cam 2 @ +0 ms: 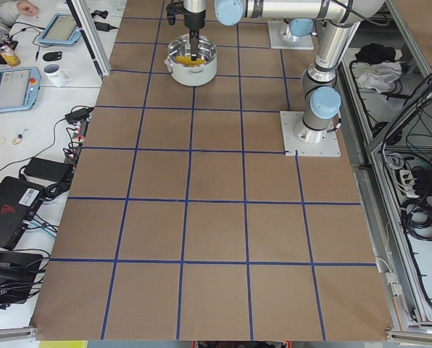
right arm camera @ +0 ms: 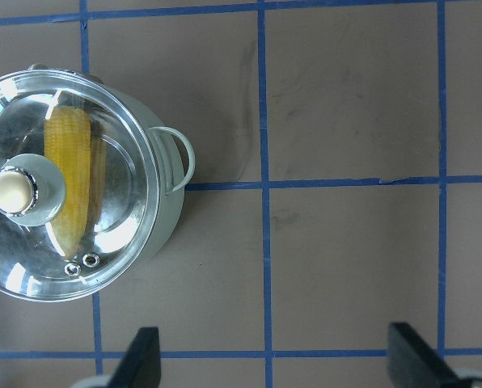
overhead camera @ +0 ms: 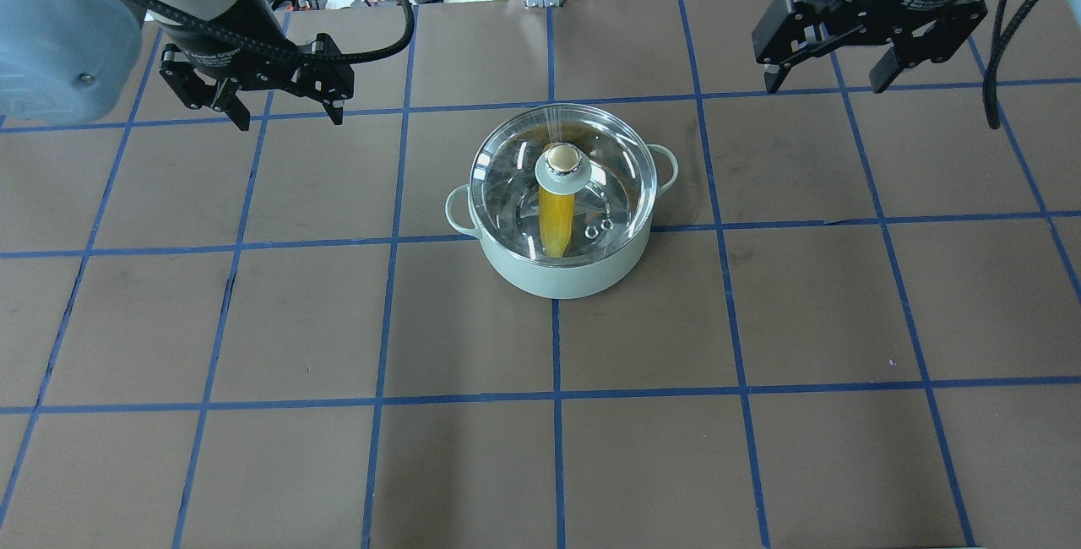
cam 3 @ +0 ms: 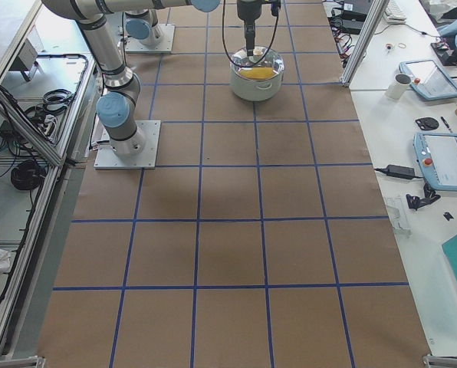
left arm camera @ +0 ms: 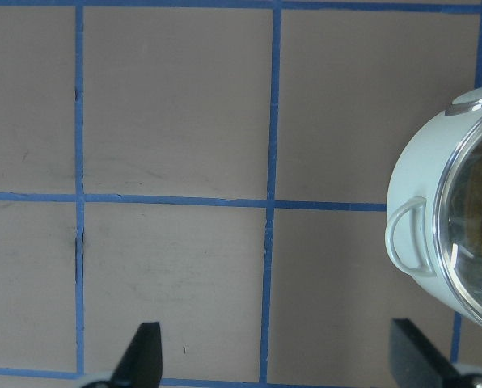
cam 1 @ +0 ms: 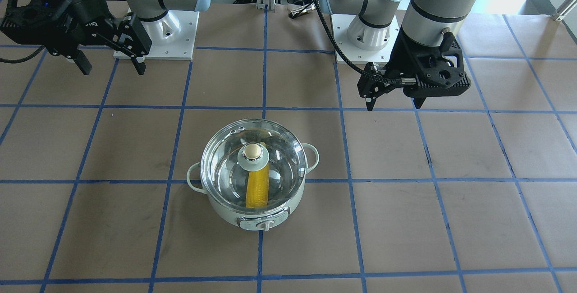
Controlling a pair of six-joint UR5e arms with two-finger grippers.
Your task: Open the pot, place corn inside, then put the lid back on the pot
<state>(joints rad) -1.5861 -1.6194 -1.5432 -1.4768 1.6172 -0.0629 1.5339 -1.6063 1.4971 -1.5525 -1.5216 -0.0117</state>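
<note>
Away from the pot (overhead camera: 557, 274), left gripper (overhead camera: 289, 118) and right gripper (overhead camera: 825, 84) spread fingers (overhead camera: 334, 107) wide, empty.

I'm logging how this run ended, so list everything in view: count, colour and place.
table: one, brown with a blue tape grid, under everything
pot: one, pale mint green, mid-table between the arms
lid: one, clear glass with a beige knob, seated on the pot
corn: one, yellow, lying inside the pot under the lid
pendants: two, blue with pale grey screens, on the side bench
mug: one, white, on the side bench
left gripper: one, black, open and empty, off to the pot's left
right gripper: one, black, open and empty, off to the pot's right
</note>
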